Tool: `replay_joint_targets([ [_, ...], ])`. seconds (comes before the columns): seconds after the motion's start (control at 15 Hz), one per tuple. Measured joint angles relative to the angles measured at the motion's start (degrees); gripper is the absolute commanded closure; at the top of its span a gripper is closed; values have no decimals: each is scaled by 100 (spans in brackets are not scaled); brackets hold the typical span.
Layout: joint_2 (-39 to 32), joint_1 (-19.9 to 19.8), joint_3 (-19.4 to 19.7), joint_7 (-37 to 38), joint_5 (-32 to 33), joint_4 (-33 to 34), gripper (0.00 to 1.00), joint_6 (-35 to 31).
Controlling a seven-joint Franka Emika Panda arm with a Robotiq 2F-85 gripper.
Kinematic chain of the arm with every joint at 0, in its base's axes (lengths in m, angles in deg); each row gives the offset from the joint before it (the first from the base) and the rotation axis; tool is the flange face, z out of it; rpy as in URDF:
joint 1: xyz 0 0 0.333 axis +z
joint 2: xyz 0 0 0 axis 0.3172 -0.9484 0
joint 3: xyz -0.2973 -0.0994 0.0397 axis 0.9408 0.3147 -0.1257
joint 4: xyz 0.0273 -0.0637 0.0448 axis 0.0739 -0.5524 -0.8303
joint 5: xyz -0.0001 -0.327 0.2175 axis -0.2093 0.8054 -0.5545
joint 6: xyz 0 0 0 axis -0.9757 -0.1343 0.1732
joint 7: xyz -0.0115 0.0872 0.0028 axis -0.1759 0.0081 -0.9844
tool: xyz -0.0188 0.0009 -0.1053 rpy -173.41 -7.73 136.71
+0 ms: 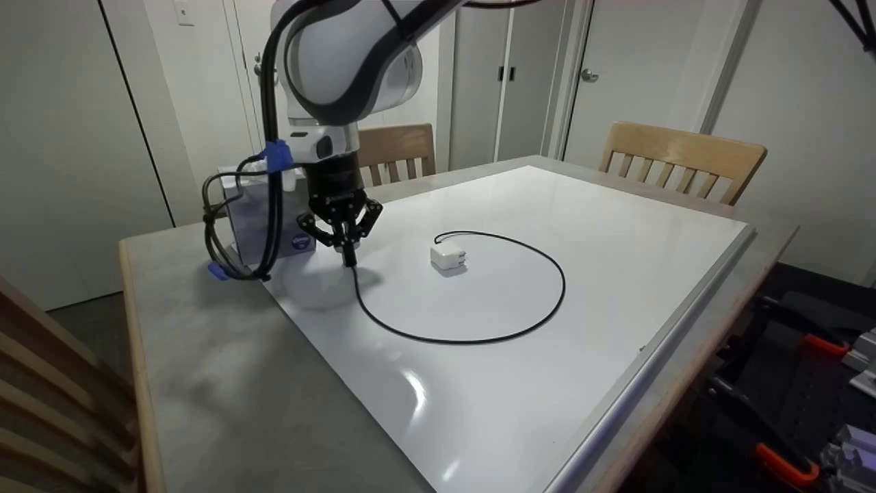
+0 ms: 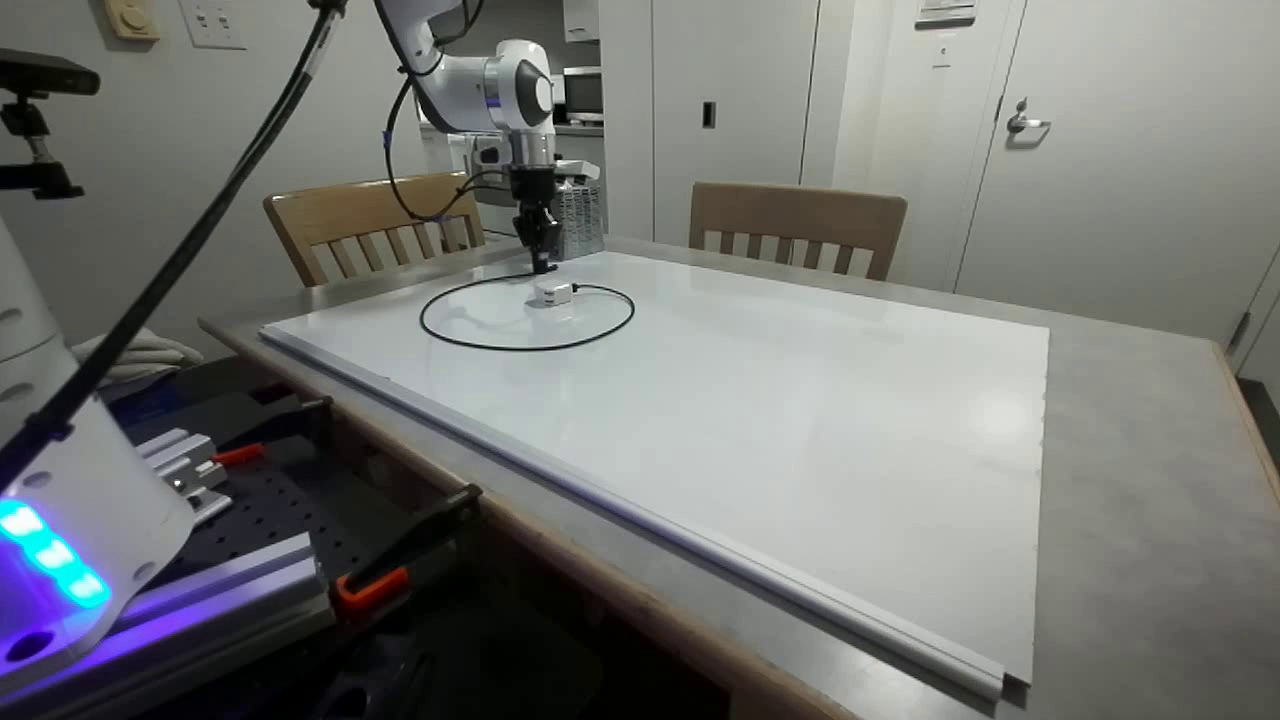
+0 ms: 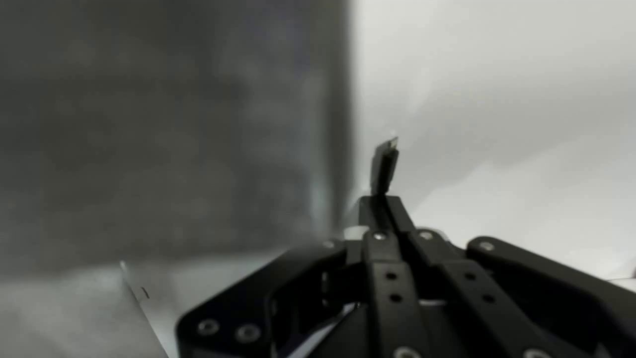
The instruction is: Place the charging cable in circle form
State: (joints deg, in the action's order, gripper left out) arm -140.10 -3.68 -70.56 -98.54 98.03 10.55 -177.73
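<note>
The charging cable is a thin black cord [image 1: 458,342] lying on a white board [image 1: 650,274] in a wide, nearly round open loop. It also shows in an exterior view [image 2: 520,348]. Its white plug block [image 1: 447,256] lies on the board at one end, also visible at the back of the loop [image 2: 553,293]. My gripper [image 1: 349,255] points down at the other end, with a gap between it and the plug. In the wrist view the gripper [image 3: 380,201] is shut on the cable's dark connector end [image 3: 386,166], whose tip sticks out past the fingertips, close to the board.
A grey box [image 1: 270,219] stands close beside my gripper at the board's edge, and fills the left of the wrist view [image 3: 169,129]. Wooden chairs [image 1: 684,154] stand around the table [image 1: 226,383]. A raised metal rail [image 2: 620,505] runs along one board edge.
</note>
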Motion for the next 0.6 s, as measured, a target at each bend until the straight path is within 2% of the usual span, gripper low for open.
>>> replay_joint_targets([
  [0.27,72,14,15,60,7,27,99,318],
  [0.6,463,168,152,297,59,33,99,1195],
])
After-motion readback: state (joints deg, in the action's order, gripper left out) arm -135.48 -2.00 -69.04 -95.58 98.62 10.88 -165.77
